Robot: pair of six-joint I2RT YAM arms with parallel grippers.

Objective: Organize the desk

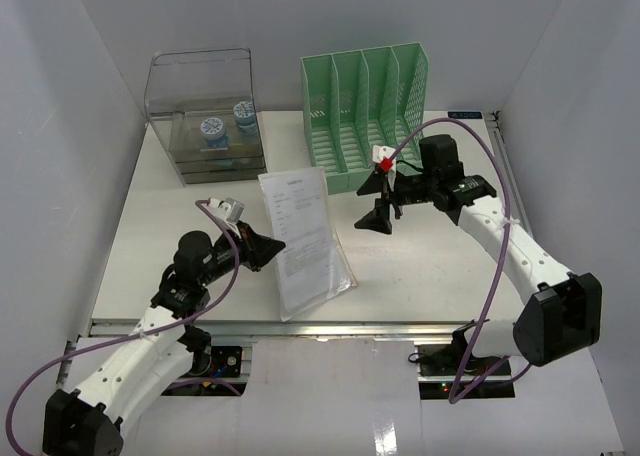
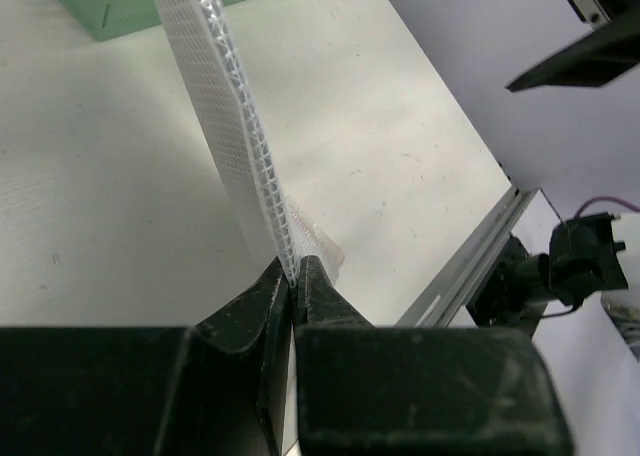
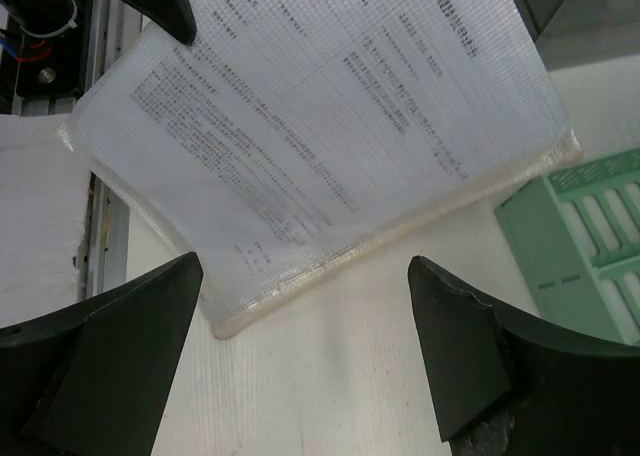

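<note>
Desk (image 1: 430, 266): white, flat and matte. It spans the work area, with a metal rail (image 1: 330, 328) along its near edge.

File rack (image 1: 365, 116): green rigid plastic with slotted walls and four upright compartments, standing at the far edge. To its left is a clear drawer box (image 1: 205, 111) with hard, glossy walls.

Document sleeve (image 1: 302, 241): a thin, translucent, grid-textured pouch over a printed sheet. It is held tilted above the middle of the desk. Whether its right edge rests on the surface cannot be told.

Left gripper (image 2: 295, 281): clamped tight on the sleeve's left edge, about midway along it.

Right gripper (image 1: 378, 202): jaws spread wide and holding nothing. It hovers just beside the sleeve, in front of the rack.

Procedure (judged): the step in hand appears to be filing the sleeve in the rack.
- Bring the right gripper squarely onto the free edge and close fully before the left releases.
- Expect the sleeve to flex and sag, so grip well in from the corner.
- Stand the sleeve upright and align it with one compartment before lowering.
</note>
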